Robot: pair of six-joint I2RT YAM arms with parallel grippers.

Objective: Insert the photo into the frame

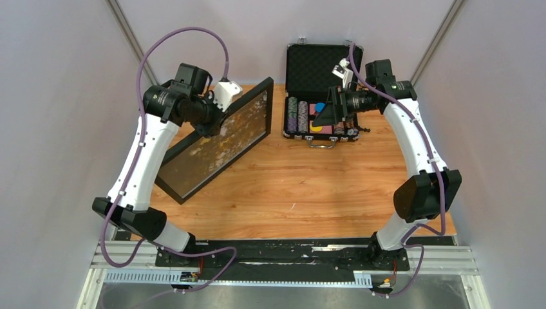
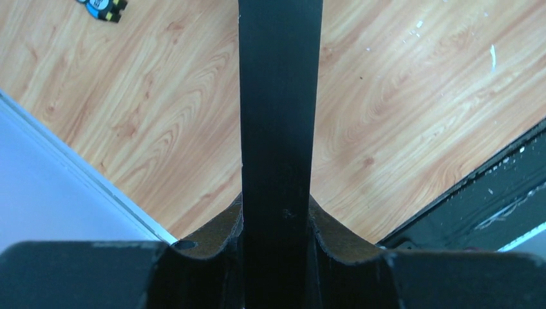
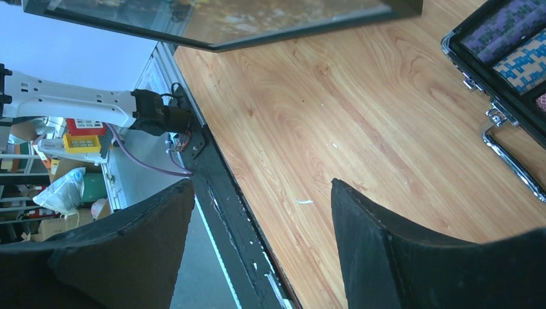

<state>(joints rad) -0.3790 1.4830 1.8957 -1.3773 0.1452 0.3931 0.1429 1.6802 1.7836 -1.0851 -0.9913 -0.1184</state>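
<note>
So, where is the frame (image 2: 278, 96) located, and is the photo (image 1: 216, 145) in it? (asked by benchguy)

Roughly this: it's held up over the left half of the table (image 1: 322, 187), tilted, with one long edge raised and the near corner low. The print with orange-yellow leaves is seen inside the black rails, under a lot of glossy glare. Whether the low corner is actually touching the wood can't be told. (answered by tinker42)

And the left gripper (image 2: 277, 222), how is it set? (benchguy)

It's pinched on the upper black rail. In the wrist view the rail is sandwiched right between both fingers (image 2: 216, 235). (tinker42)

What about the other one? (benchguy)

The right gripper (image 3: 261, 190) is positioned over the open chip case (image 1: 315, 67) at the back right, well apart from the frame. Its pads are spread wide and nothing is held between them. Just table wood and a black strip at its edge are seen through the gap. (tinker42)
</note>
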